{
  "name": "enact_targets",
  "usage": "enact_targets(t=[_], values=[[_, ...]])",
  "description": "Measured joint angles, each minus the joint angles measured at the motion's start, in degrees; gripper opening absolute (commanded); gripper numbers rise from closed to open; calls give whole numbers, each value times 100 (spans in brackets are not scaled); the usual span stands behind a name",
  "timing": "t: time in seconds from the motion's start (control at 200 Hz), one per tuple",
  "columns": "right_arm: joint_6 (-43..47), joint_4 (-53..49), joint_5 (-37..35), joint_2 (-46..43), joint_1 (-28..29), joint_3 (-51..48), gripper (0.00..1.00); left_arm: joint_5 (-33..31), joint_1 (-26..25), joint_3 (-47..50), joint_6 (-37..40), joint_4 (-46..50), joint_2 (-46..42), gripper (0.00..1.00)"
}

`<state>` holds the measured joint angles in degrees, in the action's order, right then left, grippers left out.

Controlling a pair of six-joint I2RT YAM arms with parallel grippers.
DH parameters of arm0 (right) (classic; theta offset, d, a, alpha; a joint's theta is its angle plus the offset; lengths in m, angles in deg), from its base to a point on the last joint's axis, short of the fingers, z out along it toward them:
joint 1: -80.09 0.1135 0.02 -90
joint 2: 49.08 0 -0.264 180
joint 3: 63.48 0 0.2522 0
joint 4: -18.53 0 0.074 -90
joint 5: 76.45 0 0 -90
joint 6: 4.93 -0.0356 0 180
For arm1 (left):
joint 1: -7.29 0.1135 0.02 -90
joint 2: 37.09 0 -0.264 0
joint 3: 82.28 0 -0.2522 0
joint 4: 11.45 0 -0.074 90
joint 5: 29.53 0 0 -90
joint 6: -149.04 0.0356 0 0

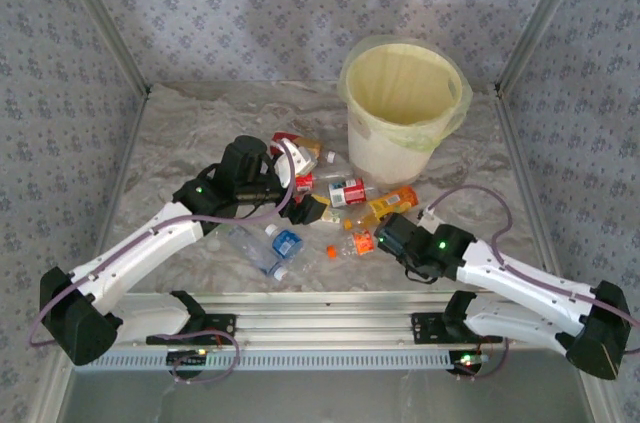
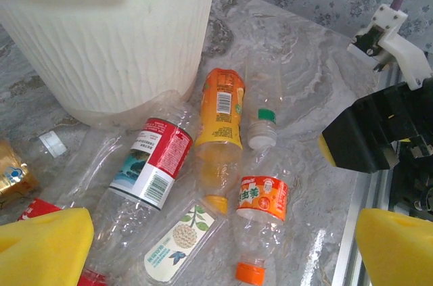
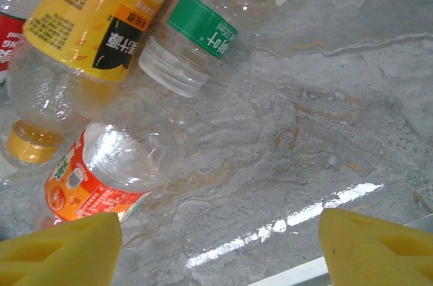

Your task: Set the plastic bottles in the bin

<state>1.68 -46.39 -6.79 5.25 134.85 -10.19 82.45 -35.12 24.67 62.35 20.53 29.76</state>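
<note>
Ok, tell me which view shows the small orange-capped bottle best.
Left wrist: the orange-capped bottle lies in full, with cap, label and clear body all distinct. Top external shows the bottle tiny among the pile. Right wrist gives a close crop of its label and body.

Lab-style robot cell: aluminium frame posts (image 1: 105,18), patterned wall panels (image 1: 300,3), marble-look tabletop (image 1: 180,133).

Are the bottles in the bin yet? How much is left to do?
Nothing looks done: no bottle shows inside the bin from above. Nothing is in hand: the left gripper and right gripper are both open and empty, the left one well above the plastic bottles, the right one lower. Still left: the whole pile lying on the table before the bin, perhaps starting with the orange-labelled bottle by the right gripper.
</note>
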Motion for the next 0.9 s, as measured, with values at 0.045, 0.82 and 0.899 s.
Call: enact_targets(t=[0.045, 0.82, 0.899], values=[[-28, 157, 4, 7, -37, -114, 77, -22, 0, 0, 20, 0, -11, 100], [-190, 2752, 321, 1316, -208, -490, 77, -33, 0, 0, 74, 50, -15, 100], [-264, 2859, 319, 1460, -142, -490, 77, -11, 0, 0, 74, 59, 2, 100]])
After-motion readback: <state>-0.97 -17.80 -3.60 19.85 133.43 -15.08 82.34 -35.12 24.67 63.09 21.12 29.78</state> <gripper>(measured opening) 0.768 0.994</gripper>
